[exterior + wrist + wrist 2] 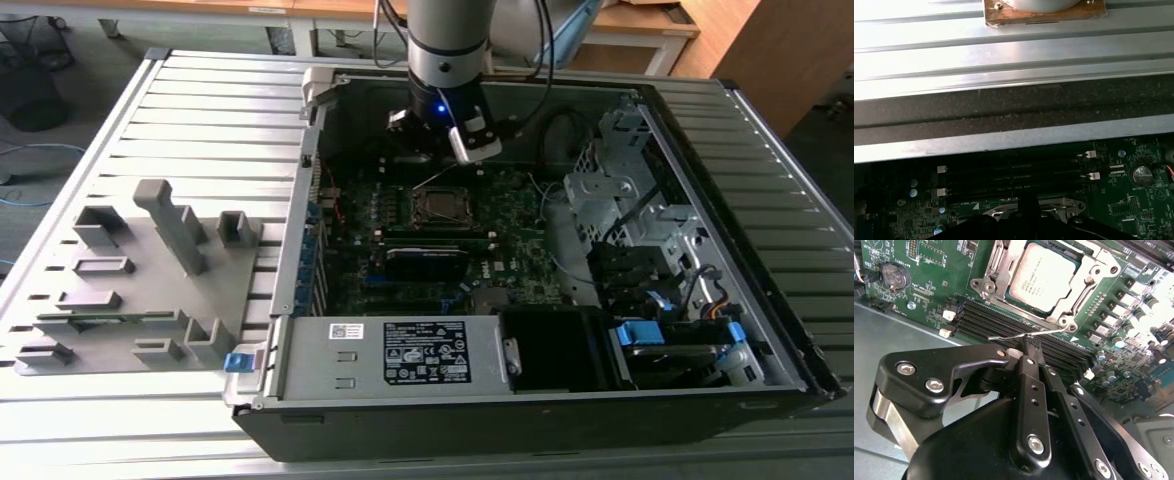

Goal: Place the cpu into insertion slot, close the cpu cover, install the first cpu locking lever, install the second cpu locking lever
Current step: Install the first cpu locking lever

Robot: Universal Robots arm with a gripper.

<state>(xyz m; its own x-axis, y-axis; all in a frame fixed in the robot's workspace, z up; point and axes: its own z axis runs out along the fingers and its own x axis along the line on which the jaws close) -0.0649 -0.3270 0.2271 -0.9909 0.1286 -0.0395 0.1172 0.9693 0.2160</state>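
One grey parts fixture (134, 280) lay on the slatted table (214, 110), well apart from the insertion slot (438, 207) toward the exterior view's left. The slot itself sat on the board inside one open computer case (534, 420). One arm (451, 50) came down into the case just behind the slot, and its wrist body hid the board there. Nearer the camera than the slot lay one long black module (424, 262), and beyond that one power supply (400, 355). A stack of metal drive bays (627, 230) stood to the slot's side on the exterior view's right. The second wrist view gave what the exterior view could not: one cpu (1046, 276) seated in the slot, with its dull metal top showing through the window of one cpu cover (996, 267) that lay down over it. One thin wire locking lever (1006, 337) ran along the slot's edge, between it and four black memory slots (999, 322). One coin battery (894, 275) sat well off from the slot. The gripper (1030, 344) had its fingers drawn narrow together, with the tips touching the lever. The wire was not pinched between them. The first wrist view showed the case wall (1004, 135) and the table slats past the memory slots.
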